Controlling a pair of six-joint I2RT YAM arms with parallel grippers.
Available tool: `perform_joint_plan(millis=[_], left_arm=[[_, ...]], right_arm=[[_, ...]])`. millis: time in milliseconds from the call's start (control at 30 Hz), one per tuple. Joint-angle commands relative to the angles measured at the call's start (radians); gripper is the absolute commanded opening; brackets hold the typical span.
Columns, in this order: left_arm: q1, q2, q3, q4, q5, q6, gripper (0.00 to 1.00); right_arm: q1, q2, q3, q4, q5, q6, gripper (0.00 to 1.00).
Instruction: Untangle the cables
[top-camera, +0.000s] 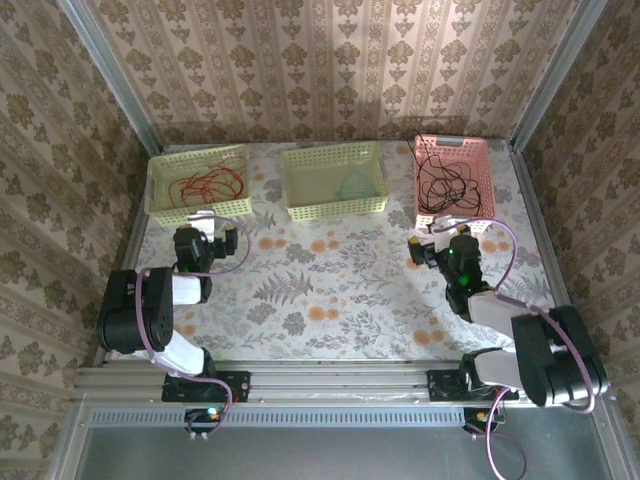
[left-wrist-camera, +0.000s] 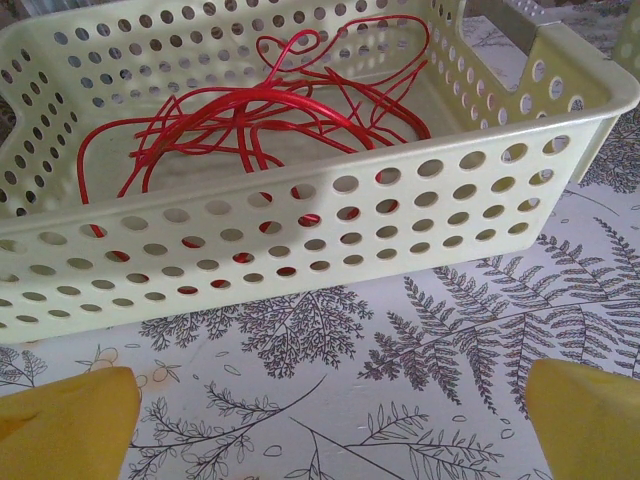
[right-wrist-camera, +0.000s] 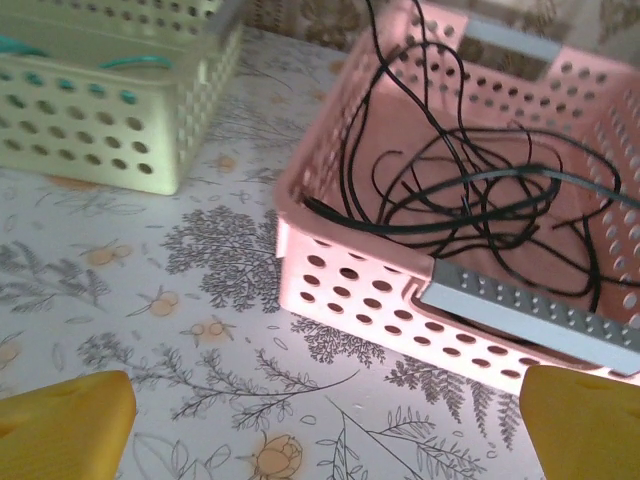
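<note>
Top external view has the cables split by colour: red cables (top-camera: 205, 183) in the left yellow basket (top-camera: 160, 208), a teal cable (top-camera: 352, 183) in the middle basket (top-camera: 335, 207), black cables (top-camera: 450, 180) in the pink basket (top-camera: 424, 150), all at the counter's (top-camera: 330, 285) far side. Each outer basket has a hand just short of it, the left hand (top-camera: 214, 226) by the yellow one and the right hand (top-camera: 427, 240) by the pink one, both spread wide, holding nothing.

Overhead from behind, wrist views near table (top-camera: 330, 285)

The tabletop (top-camera: 340, 290) is lit softly from above. A shadow is cast across the pale basket (left-wrist-camera: 150, 270); the pink basket (right-wrist-camera: 350, 290) is washed out, and the fingers (right-wrist-camera: 60, 420) are blurred.
</note>
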Motion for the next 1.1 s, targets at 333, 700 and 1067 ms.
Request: perform_joint_plan(millis=[333,700,1067], left_arm=[[-0.006,-0.003,0.014,0.001,0.008,-0.011,1.00],[-0.005,-0.003,0.014,0.001,0.008,-0.011,1.00],[-0.005,-0.003,0.015,0.000,0.008,-0.010,1.00]], right_arm=[[-0.010,0.117,0.039,0.167,0.012,0.078,1.00],[-0.024,0.126,0.064,0.135,0.006,0.091,1.00],[-0.059,0.156,0.141,0.020,-0.013,0.129,1.00]])
